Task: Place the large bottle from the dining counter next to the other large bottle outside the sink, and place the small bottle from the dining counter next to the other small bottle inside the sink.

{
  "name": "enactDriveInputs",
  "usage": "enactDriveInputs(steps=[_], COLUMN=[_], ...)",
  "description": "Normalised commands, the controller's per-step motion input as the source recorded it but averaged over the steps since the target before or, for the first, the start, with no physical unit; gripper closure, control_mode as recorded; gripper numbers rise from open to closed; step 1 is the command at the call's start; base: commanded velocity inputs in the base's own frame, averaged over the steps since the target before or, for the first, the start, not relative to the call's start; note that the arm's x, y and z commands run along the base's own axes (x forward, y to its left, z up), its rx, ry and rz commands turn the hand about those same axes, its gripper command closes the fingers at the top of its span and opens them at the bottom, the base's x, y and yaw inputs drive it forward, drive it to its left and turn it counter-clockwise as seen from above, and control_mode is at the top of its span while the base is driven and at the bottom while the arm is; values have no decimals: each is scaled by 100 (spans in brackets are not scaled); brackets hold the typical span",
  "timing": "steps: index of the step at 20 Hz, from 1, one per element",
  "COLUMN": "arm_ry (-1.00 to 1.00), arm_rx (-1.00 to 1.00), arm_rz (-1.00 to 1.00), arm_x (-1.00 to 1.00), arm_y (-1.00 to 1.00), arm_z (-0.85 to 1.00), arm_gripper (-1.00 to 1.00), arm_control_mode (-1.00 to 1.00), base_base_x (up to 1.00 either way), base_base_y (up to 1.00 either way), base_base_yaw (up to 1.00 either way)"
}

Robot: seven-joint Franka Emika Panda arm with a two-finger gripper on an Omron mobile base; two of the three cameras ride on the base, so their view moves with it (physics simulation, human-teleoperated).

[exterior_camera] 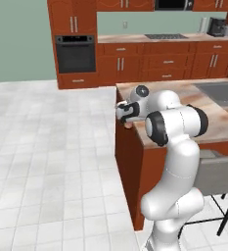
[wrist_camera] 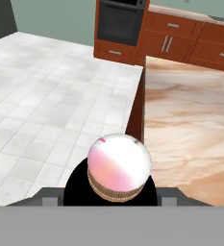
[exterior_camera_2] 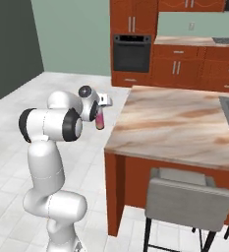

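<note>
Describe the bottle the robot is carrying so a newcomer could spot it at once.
Find the long marbled dining counter on its reddish wood base, then look off its near left corner to the white arm. The large bottle hangs there in the end effector, over the tiled floor beside the counter edge. Its pink body fading paler is the one bright, pastel thing among the white arm and brown cabinetry.

Even, bright, diffuse rendered light fills all views, with no clear source and hardly any cast shadows. The floor tiles and tabletop look soft, slightly blurred and pixelated, without glare.
</note>
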Motion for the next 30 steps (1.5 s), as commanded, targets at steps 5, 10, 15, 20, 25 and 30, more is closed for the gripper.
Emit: enactDriveInputs(steps=[5, 10, 15, 20, 25, 30], arm_ry=[0, 0, 0, 0, 0, 0], arm_rx=[0, 0, 0, 0, 0, 0], arm_rz=[0, 0, 0, 0, 0, 0], arm_x=[0, 0, 0, 0, 0, 0], arm_y=[0, 0, 0, 0, 0, 0], arm_z=[0, 0, 0, 0, 0, 0], arm_gripper=[100, 100, 100, 100, 100, 100], arm_control_mode=[100, 100, 100, 100, 100, 100], base_base_x=[3, 17, 26, 35, 46, 53], base_base_y=[56, 68, 70, 61, 54, 50], base_base_yaw=[-11, -11, -11, -12, -11, -12])
